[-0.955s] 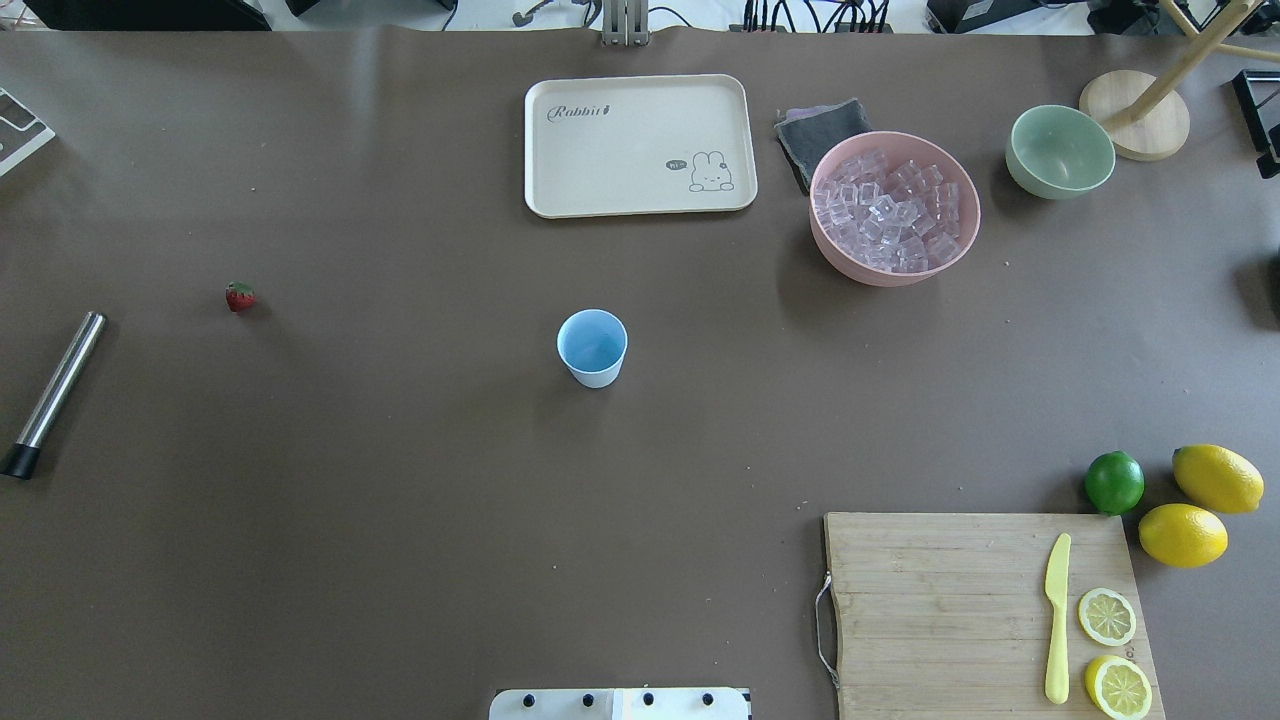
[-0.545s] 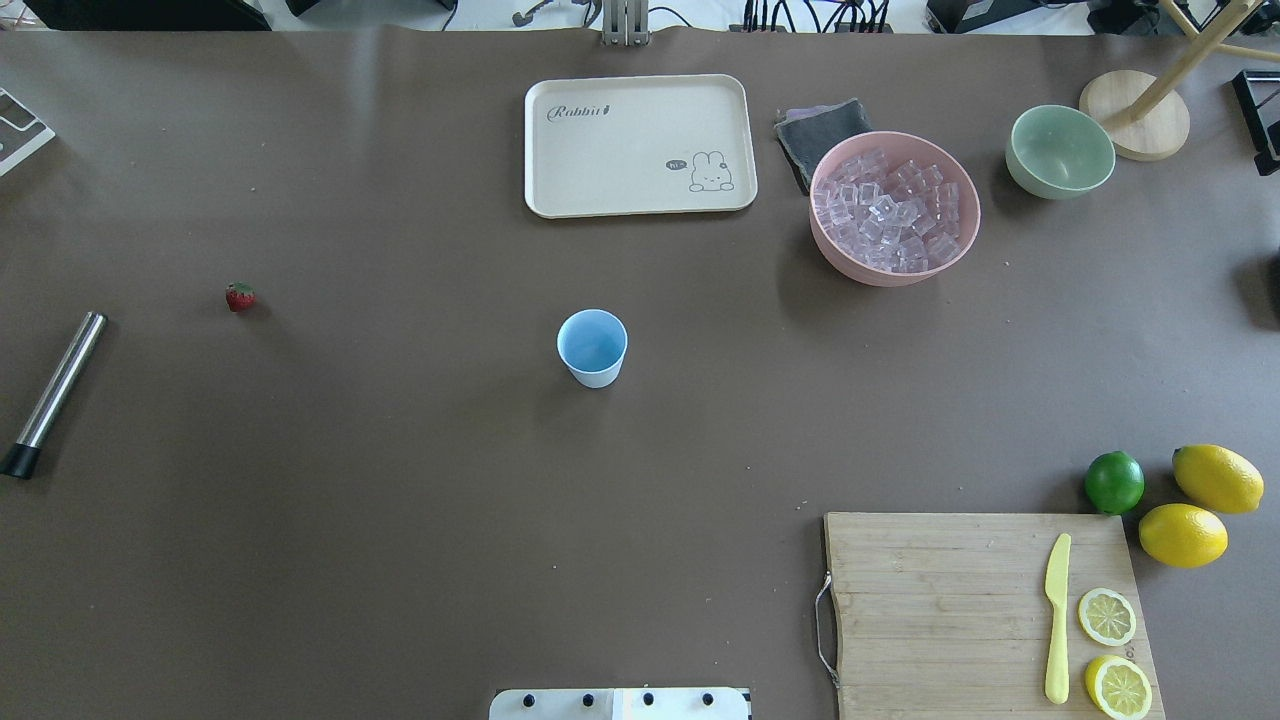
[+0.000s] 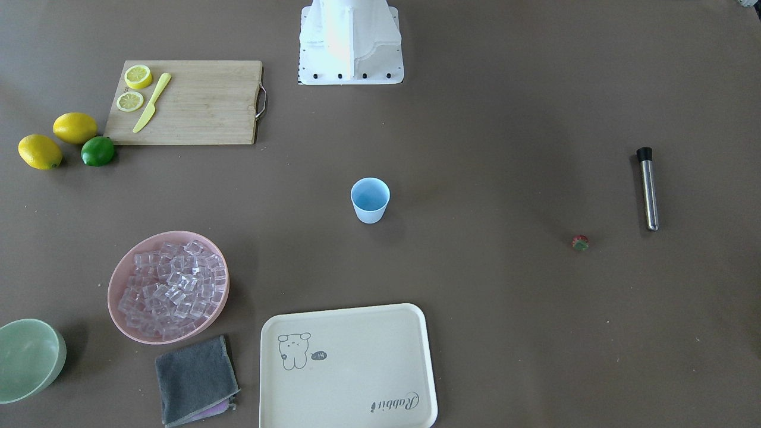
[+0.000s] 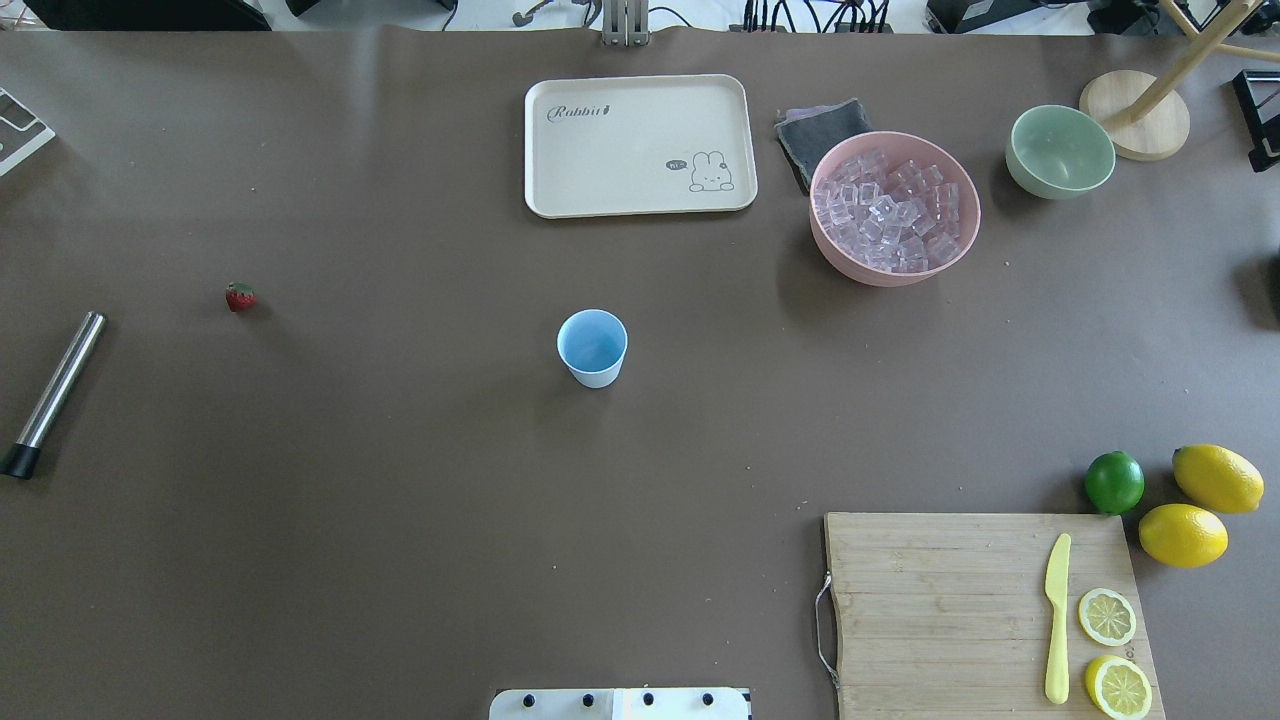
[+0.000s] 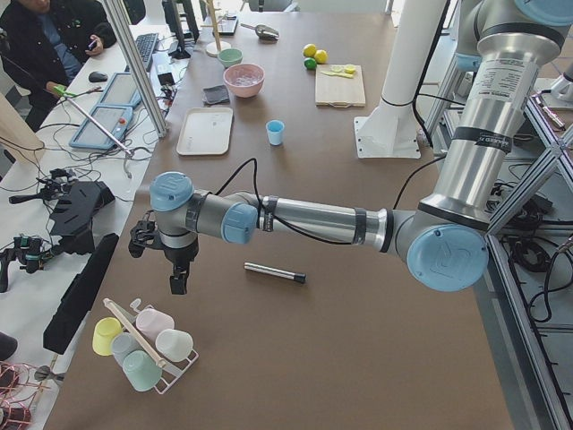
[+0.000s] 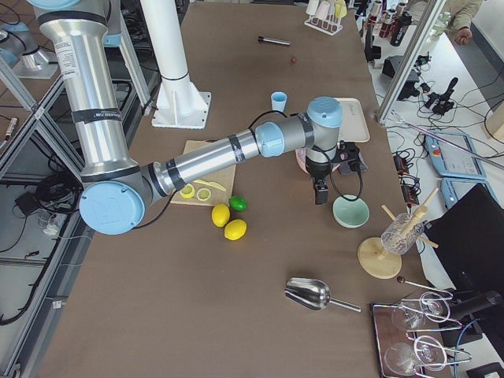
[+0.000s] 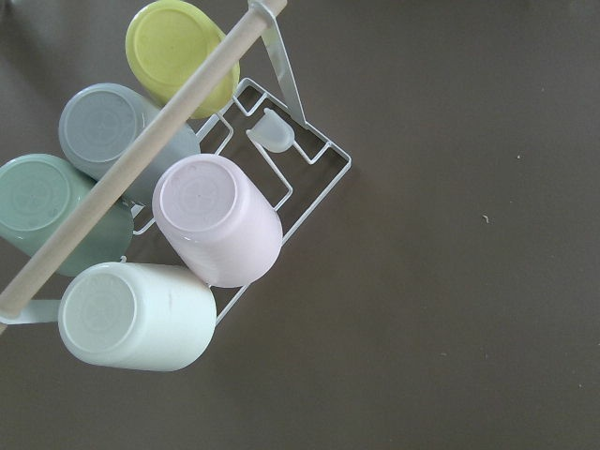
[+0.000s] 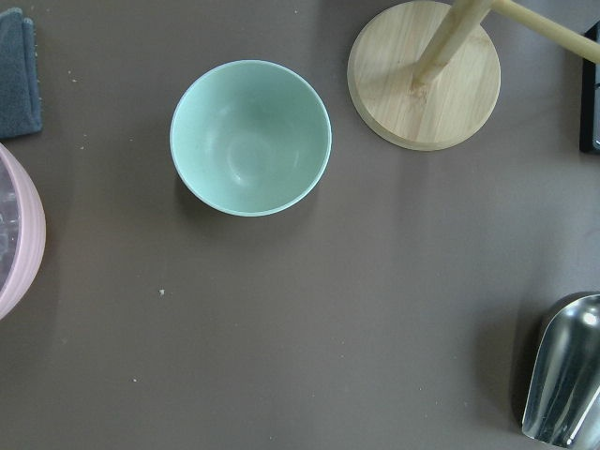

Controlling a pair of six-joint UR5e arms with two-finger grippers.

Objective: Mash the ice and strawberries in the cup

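Cup [image 4: 592, 346] upright at table centre; strawberry [image 4: 239, 296] toward left edge, ice [image 4: 888, 212] heaped in pink bowl [image 4: 830, 250] toward far right corner; jaws' state cannot be told; risk: round berry slipping, light cup toppling.

The brown table [image 4: 400, 520] bears the cup [image 4: 592, 347] upright at its middle. The strawberry [image 4: 239, 296] and a steel rod [image 4: 55, 390] lie toward the robot's left. A cream tray [image 4: 640, 145], grey cloth [image 4: 820, 130], pink bowl [image 4: 860, 275] and green bowl [image 4: 1040, 180] line the far side, and a cutting board [image 4: 930, 610] sits near right beside a lime [image 4: 1114, 482] and two lemons [image 4: 1217, 478]
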